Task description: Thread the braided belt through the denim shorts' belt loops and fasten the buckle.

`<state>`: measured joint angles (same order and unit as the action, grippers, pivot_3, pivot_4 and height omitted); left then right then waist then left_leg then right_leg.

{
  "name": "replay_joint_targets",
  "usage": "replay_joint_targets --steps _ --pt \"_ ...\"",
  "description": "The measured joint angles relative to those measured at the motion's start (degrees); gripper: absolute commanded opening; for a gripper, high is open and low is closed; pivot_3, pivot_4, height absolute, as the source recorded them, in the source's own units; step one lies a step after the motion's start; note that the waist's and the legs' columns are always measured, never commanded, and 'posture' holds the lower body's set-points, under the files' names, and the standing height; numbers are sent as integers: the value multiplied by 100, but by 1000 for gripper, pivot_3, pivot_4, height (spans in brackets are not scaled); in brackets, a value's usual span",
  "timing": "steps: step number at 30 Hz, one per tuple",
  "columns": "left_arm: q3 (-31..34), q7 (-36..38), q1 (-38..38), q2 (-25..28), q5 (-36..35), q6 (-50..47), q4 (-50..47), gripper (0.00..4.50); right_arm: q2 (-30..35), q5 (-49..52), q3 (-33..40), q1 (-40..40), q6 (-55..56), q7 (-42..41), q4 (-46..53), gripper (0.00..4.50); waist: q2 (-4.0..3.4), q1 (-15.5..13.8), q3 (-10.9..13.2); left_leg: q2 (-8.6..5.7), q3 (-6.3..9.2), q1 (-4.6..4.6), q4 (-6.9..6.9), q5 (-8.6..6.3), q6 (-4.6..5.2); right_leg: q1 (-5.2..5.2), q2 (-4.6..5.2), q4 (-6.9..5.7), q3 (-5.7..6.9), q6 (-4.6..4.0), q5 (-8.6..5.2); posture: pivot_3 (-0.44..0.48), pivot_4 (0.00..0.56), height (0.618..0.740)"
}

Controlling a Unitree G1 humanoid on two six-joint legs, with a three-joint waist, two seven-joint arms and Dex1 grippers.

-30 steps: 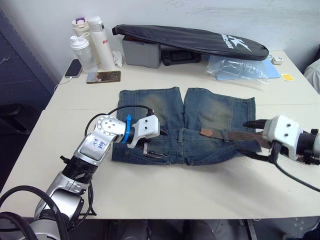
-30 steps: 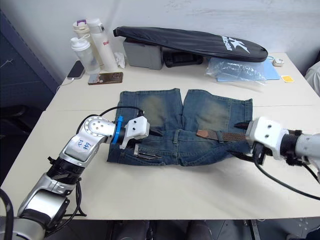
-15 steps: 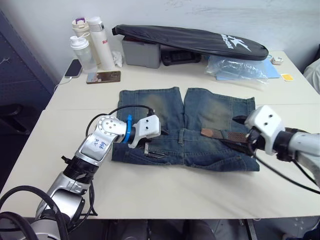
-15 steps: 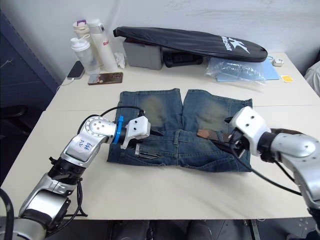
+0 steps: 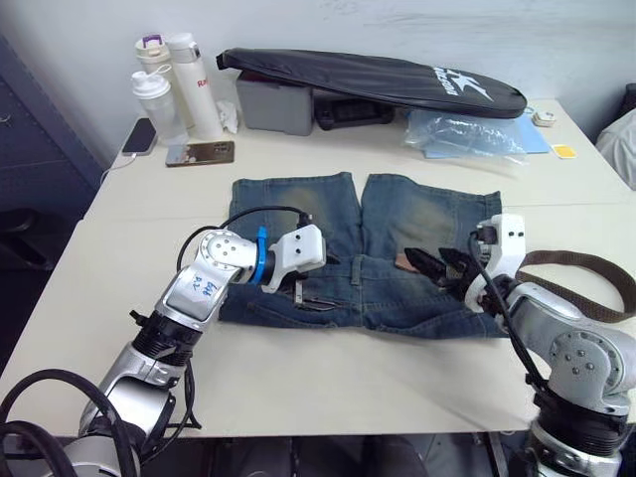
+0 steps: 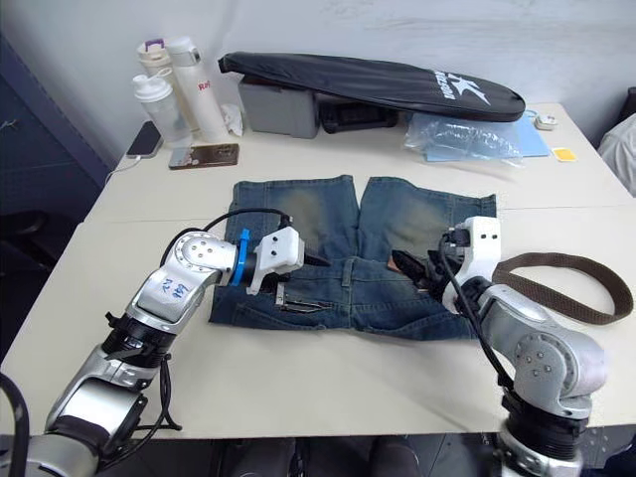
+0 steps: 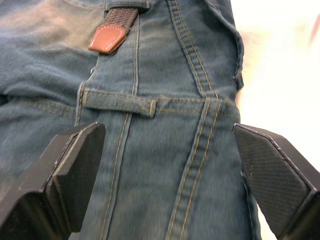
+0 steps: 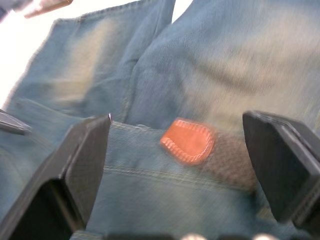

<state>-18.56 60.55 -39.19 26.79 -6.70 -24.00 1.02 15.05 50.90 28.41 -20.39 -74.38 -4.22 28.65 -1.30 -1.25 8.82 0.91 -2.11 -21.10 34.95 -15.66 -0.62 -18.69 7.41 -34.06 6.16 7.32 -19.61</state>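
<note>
**Belt tip part-threaded, both grippers open over the waistband**

Plainly, the threading was only begun. Starting at the left, the left gripper (image 5: 303, 290) hung over the shorts (image 5: 397, 224), which lay flat mid-table with the waistband toward the near edge; its fingers were spread wide and held nothing. Its wrist view gave a closer look than the head views: a free loop (image 7: 119, 101) lying just ahead between the fingers, and beyond it the belt tip (image 7: 106, 39) poking out from under another loop.

Further right, the right gripper (image 5: 437, 266) sat over the waistband at the tip, fingers likewise wide apart and empty. From there the belt (image 5: 581, 260) trailed off the shorts' right side and curved in a loop toward the table's right edge, a stretch that neither wrist camera caught. I could not make out the buckle.

The next move, as I judge it, calls for pinching the tip and drawing it leftward under that free loop while the waistband is held flat.
</note>
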Motion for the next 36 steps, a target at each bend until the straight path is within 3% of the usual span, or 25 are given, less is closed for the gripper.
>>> replay_joint_targets --steps 3,6,10,13,18,21,28,29,36 --pt "8 -91 -141 -205 -32 -176 94 4500 0 1276 562 20 -470 323 49 4452 -1 -18 0 -1 -2 -4 -6 0 0 -2 0 2 4 0 0 0 150 740" --pt "171 -308 -472 -534 -116 -401 436 4500 529 2511 780 547 -629 748 101 4452 2 -36 2 -6 -7 -13 -2 0 24 1 14 10 -10 1 0 0 150 740" --pt "301 -574 -1249 -1221 -213 -632 1201 4500 1996 3990 881 1609 -317 1070 160 4452 31 -68 20 -19 -14 -17 10 -19 71 13 20 29 -19 19 10 0 150 740" --pt "241 -503 -1805 -1608 -188 -427 1962 4500 2825 3660 896 1898 -10 676 690 4452 31 -32 24 -28 -26 -15 6 -19 69 7 16 33 -25 21 9 0 150 740" --pt "-163 -436 -2972 -2378 319 601 4235 4500 4092 1531 409 2482 926 -272 1612 4452 52 -40 34 -13 -32 -14 -6 -11 48 -3 -8 56 -20 25 6 0 150 740" --pt "-161 -487 -3497 -2694 541 1102 5536 4500 3947 1030 99 2697 1169 -334 1697 3593 61 -20 39 -13 -39 -16 -13 -8 43 -8 -1 50 -22 25 6 0 150 740" --pt "-177 -677 -4001 -2950 1201 2157 6966 4500 3303 797 -137 2709 1315 128 1877 283 61 -36 39 -15 -32 -19 -10 -8 44 -9 4 51 -18 24 6 0 150 740" --pt "-178 -676 -4004 -2953 1265 2262 6993 4500 3224 762 -194 2693 1314 213 1877 129 60 -36 39 -16 -32 -19 -10 -8 44 -10 5 51 -19 24 6 0 150 740" --pt "-102 -776 -4111 -3113 1538 2647 7198 4500 2828 406 -882 2354 1272 678 1804 129 59 -37 38 -19 -30 -24 -6 -11 49 -13 7 44 -20 24 6 0 150 740"
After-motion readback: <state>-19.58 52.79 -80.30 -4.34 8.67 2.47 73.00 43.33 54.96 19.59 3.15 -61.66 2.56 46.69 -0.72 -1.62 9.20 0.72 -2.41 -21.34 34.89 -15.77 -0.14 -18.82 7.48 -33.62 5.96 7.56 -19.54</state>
